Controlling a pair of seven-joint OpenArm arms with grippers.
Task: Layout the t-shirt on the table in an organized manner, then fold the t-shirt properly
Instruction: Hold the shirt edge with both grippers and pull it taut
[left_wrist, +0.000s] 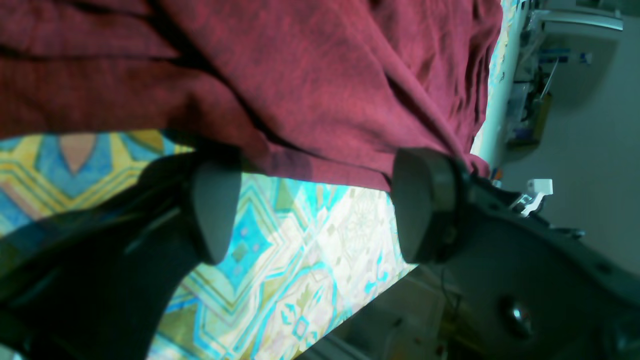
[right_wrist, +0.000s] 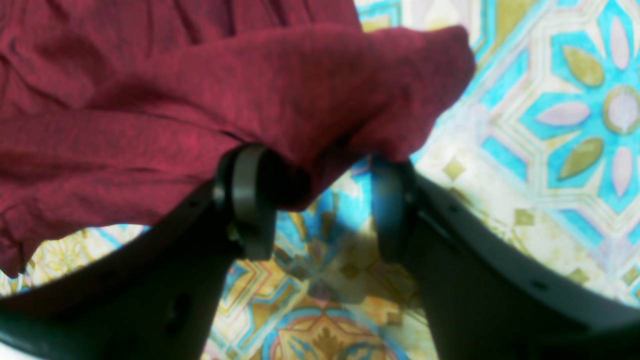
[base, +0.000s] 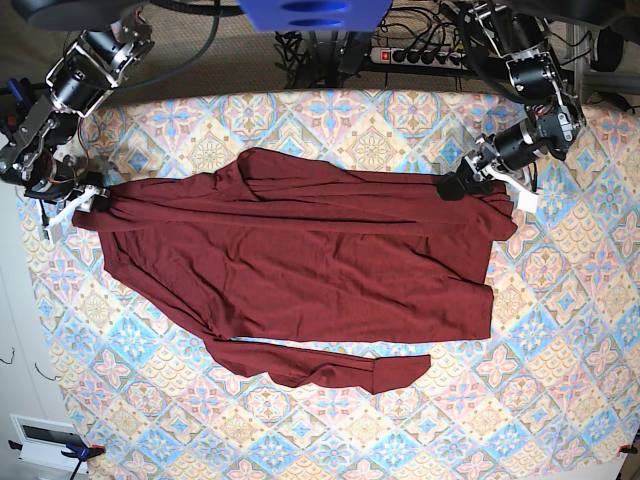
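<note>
T-shirt (base: 300, 275): dark maroon, spread across mid-table (base: 560, 300), a sleeve folded along its 6 o'clock edge.
Left gripper (left_wrist: 310, 205): at the shirt's 2 o'clock corner, jaws apart, hem just beyond the pads.
Right gripper (right_wrist: 320, 200): at the shirt's 9 o'clock end, jaws apart, cloth draped over one pad.

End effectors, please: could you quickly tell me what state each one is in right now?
Left end effector: open, holding nothing, at the t-shirt edge.
Right end effector: open; shirt cloth drapes over one finger, not pinched.
</note>
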